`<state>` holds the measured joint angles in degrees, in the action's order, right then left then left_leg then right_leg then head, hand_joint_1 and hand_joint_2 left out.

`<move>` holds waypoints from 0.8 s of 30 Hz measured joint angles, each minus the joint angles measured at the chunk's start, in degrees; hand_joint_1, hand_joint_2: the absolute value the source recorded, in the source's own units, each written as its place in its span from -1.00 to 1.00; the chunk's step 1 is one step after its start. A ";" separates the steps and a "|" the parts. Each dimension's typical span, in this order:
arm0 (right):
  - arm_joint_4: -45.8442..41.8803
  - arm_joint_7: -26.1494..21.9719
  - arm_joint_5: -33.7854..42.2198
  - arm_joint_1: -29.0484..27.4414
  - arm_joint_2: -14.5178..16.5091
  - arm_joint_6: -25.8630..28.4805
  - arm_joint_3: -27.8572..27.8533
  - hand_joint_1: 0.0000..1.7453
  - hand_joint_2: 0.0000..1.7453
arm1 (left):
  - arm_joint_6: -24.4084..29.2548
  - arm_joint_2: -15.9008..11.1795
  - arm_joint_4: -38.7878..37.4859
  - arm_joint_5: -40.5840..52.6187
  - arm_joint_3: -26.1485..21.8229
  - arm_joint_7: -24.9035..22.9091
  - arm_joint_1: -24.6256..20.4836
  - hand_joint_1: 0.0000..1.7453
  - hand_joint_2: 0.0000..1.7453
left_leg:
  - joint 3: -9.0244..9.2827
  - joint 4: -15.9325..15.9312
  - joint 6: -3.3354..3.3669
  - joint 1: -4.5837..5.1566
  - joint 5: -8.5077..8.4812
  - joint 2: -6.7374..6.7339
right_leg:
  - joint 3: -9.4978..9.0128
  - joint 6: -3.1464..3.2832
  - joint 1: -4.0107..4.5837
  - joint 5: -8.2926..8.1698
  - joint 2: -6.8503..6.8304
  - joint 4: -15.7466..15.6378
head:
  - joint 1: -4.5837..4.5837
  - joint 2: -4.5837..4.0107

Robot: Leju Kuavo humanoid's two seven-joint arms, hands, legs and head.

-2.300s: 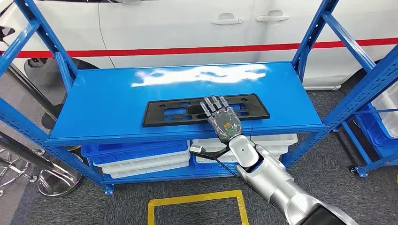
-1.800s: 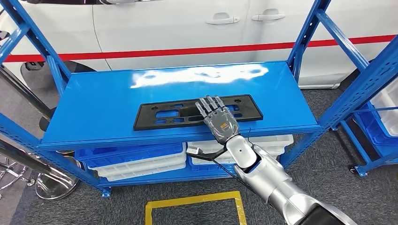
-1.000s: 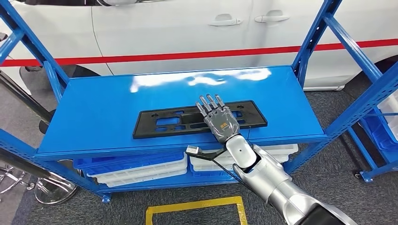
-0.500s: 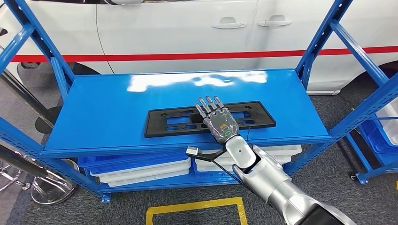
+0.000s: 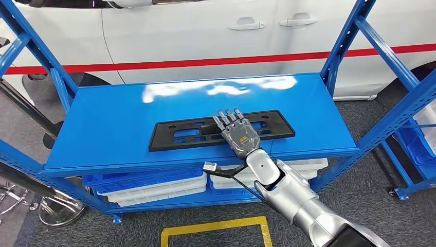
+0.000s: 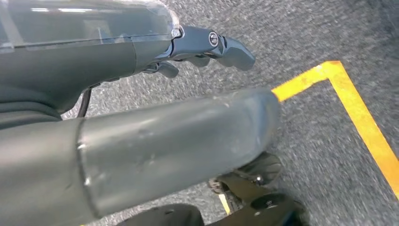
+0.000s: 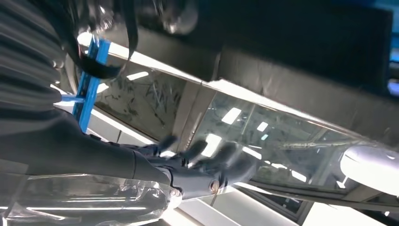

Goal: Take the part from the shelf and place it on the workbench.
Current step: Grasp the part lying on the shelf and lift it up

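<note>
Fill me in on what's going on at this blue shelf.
The robot's right hand reaches out flat, fingers spread, over the long black plastic part with cut-outs lying on the top board of the blue metal shelf. It has not gripped or lifted the part yet. The left hand hangs over grey carpet and holds nothing.

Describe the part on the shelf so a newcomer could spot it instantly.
Find the blue shelf rack in front of the white car. On its top shelf, near the front edge, lies a long flat black plate with rectangular cutouts, under the right hand. It is the only black item there.
</note>
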<state>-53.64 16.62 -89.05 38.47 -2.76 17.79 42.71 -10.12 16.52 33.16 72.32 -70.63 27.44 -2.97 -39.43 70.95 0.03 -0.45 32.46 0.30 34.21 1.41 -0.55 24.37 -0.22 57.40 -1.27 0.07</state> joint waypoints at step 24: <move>-2.36 -1.39 0.00 -2.02 -1.27 2.52 -2.82 1.00 1.00 | 0.16 -0.35 0.00 -1.09 -0.06 1.82 -0.28 -1.00 1.00 | 6.37 -12.79 1.27 0.00 -6.58 0.22 | 0.75 -1.59 0.49 0.56 0.26 1.39 | -0.01 0.00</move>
<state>-55.99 15.23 -89.05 36.45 -4.03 20.31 39.89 -9.96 16.17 33.16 71.23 -70.69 29.26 -3.26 -33.07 58.15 1.30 -0.45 25.88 0.52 34.96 -0.19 -0.06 24.93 0.04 58.79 -1.28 0.07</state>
